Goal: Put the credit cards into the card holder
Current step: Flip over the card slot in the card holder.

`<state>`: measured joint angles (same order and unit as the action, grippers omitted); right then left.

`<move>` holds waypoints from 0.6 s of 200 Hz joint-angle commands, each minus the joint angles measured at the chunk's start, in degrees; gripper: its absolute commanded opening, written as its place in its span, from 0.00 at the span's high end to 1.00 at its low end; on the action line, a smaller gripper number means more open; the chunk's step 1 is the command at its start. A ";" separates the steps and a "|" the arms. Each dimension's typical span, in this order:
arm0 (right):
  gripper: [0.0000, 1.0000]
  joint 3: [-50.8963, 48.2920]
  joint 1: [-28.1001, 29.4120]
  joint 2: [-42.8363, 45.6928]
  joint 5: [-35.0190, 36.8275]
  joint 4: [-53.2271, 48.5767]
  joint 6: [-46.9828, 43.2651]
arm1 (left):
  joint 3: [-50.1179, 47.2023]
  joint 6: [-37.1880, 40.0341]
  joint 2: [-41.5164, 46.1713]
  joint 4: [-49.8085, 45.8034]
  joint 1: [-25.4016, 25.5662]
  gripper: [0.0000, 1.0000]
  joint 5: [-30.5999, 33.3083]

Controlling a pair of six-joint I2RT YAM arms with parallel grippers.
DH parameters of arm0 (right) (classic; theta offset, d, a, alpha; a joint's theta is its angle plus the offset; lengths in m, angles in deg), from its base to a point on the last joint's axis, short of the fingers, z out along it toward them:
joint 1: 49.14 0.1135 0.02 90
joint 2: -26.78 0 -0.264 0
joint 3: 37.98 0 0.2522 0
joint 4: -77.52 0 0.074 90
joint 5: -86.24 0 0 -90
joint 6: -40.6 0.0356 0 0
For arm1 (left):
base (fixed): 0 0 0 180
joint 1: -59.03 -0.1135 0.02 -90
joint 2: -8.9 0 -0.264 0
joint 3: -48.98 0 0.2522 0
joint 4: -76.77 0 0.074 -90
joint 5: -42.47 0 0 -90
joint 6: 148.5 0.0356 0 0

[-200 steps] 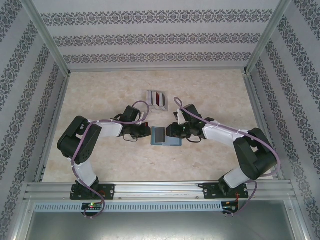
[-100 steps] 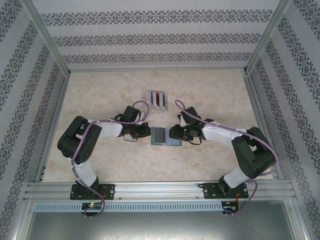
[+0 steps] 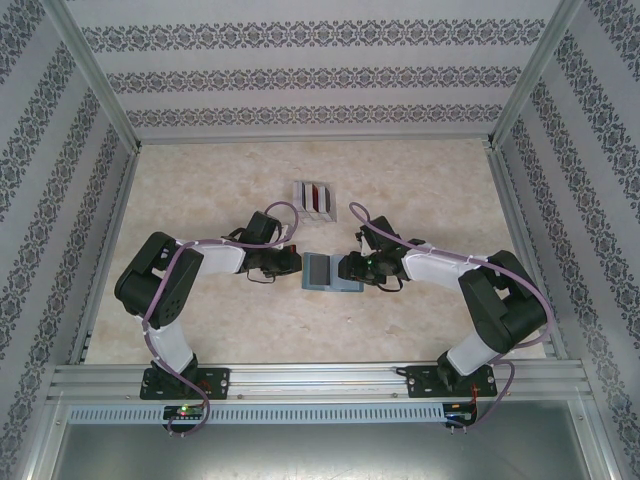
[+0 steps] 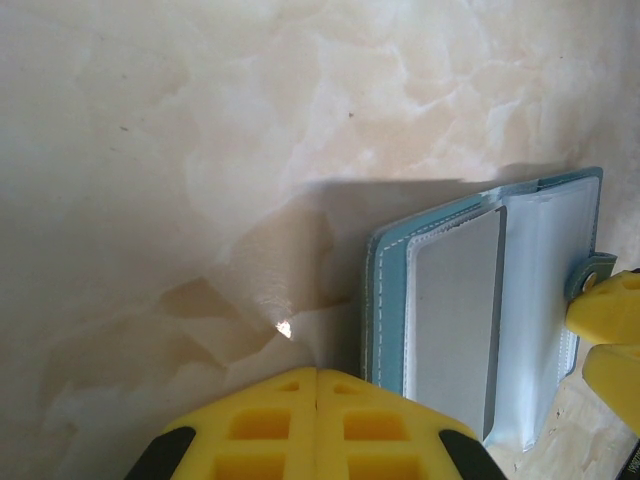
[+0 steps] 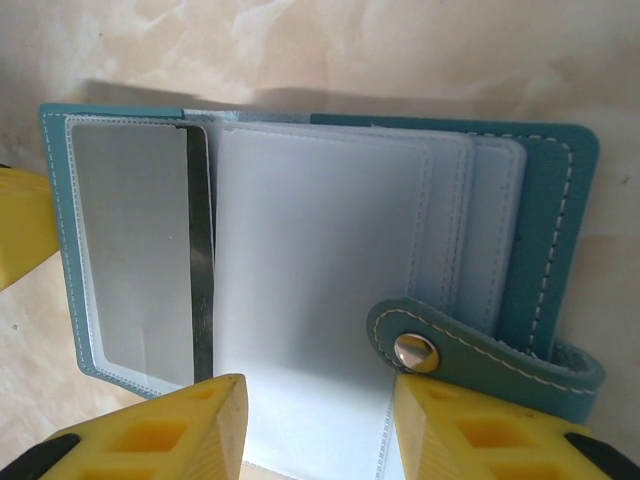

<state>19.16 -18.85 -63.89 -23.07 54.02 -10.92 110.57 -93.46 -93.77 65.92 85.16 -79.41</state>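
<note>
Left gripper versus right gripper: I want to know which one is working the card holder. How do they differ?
The left gripper has its fingers pressed together; the right gripper holds them apart. The left gripper sits beside the card holder's cover edge; the right gripper straddles its clear sleeves. Both have yellow fingers.

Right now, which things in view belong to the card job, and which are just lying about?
Job: teal-blue stitched folding card holder, lying open; dark red, black and pale thin credit cards, edge-on.
Lying about: grey-white ridged slotted rack holding them.
</note>
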 commanded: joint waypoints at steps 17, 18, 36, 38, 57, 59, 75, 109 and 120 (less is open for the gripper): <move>0.55 -1.00 1.79 -0.86 0.47 0.79 1.60 | -0.79 0.91 -3.66 -1.10 0.10 1.00 4.59; 0.55 -1.05 1.79 -0.93 0.40 1.05 1.64 | -0.80 0.88 -3.67 -1.04 0.08 1.00 4.57; 0.56 -0.95 1.79 -1.49 -2.17 3.69 2.73 | -1.38 0.69 -3.59 -0.59 0.09 1.00 4.66; 0.56 -0.93 1.80 -1.56 -2.43 3.85 2.78 | -1.39 0.68 -3.54 -0.60 0.11 1.00 4.66; 0.56 -0.49 1.88 -2.13 -3.42 5.31 3.58 | -0.97 0.56 -4.00 -0.32 0.11 1.00 3.88; 0.57 -0.55 1.88 -2.14 -3.55 5.58 3.68 | -0.98 0.52 -3.98 -0.29 0.14 1.00 3.79; 0.57 -0.70 1.97 -2.47 -4.20 7.77 4.52 | -1.30 0.33 -3.81 -0.03 0.07 1.00 3.78; 0.57 0.04 2.15 -4.15 -6.40 11.37 6.21 | -1.07 0.47 -3.85 -0.23 0.07 1.00 3.47; 0.57 0.09 2.10 -4.94 -7.69 13.28 7.14 | -1.25 0.49 -3.71 -0.22 0.11 1.00 3.49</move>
<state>19.09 -17.48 -66.97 -27.51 62.28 -6.29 110.57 -93.48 -93.77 65.95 85.16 -79.50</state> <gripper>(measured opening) 0.429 0.048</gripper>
